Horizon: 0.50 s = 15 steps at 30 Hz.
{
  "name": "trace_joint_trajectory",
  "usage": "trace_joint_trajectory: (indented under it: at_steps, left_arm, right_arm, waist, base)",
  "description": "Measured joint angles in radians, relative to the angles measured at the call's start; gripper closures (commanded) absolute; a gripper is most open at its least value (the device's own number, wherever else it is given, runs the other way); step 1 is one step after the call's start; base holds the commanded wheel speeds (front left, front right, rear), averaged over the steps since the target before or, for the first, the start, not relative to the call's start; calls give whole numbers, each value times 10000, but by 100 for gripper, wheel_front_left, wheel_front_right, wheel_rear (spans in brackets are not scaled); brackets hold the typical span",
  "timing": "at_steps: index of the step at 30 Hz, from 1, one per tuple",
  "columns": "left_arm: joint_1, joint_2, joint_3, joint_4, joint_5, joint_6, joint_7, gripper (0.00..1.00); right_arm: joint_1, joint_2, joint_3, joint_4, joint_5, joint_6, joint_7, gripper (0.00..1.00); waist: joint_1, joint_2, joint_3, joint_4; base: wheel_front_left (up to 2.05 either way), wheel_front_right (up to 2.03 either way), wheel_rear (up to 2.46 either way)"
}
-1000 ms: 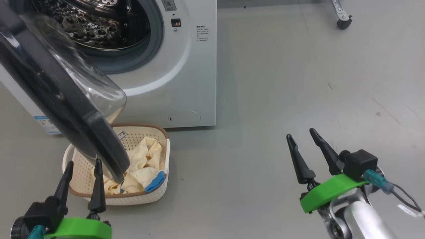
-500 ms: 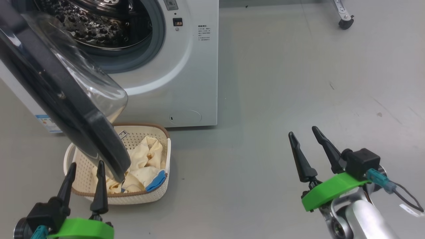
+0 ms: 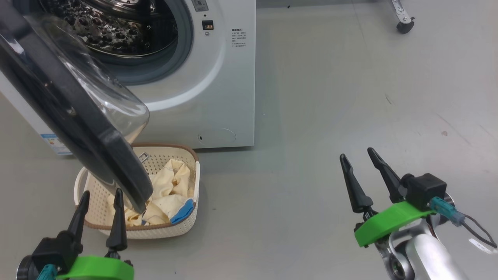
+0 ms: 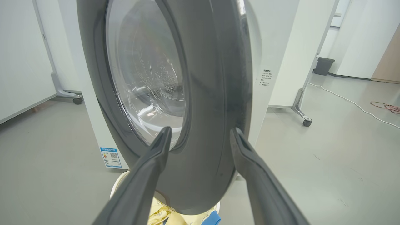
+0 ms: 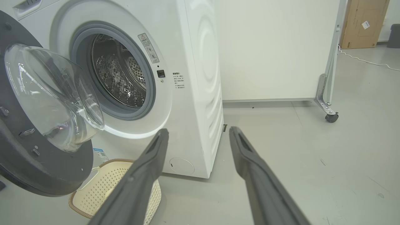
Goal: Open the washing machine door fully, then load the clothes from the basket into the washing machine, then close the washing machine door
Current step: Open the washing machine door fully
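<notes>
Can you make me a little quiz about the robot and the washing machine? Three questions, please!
1. True or false: the washing machine door is shut.
2. Pick one. Where are the clothes? A) on a chair B) in the basket C) on a shelf
3. Fill in the gap: the left gripper and the right gripper are both open and hold ____.

Key
1. False: it stands open.
2. B.
3. Nothing.
</notes>
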<state>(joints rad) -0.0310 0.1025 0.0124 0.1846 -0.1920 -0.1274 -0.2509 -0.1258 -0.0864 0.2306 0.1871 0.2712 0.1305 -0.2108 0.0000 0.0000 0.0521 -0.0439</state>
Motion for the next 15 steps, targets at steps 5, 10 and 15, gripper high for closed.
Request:
trace_joint_trajectory:
  at_steps: [5, 10, 15]
  left_arm:
    - [0, 2, -4, 23, 0, 0, 0, 0]
    - [0, 2, -4, 58, 0, -12, 2, 0]
    - [0, 2, -36, 82, -15, -13, 2, 53]
  right_arm:
    - [-1, 21, 0, 23, -2, 0, 0, 0]
    - [-1, 42, 2, 104, -2, 0, 0, 0]
    - [-1, 48, 2, 127, -36, 0, -2, 0]
  waist:
    - [0, 0, -6, 5]
    - [0, 0, -26, 7]
    - [0, 0, -10, 15]
  base:
    - [0, 0, 0]
    - [0, 0, 0]
    - [0, 0, 0]
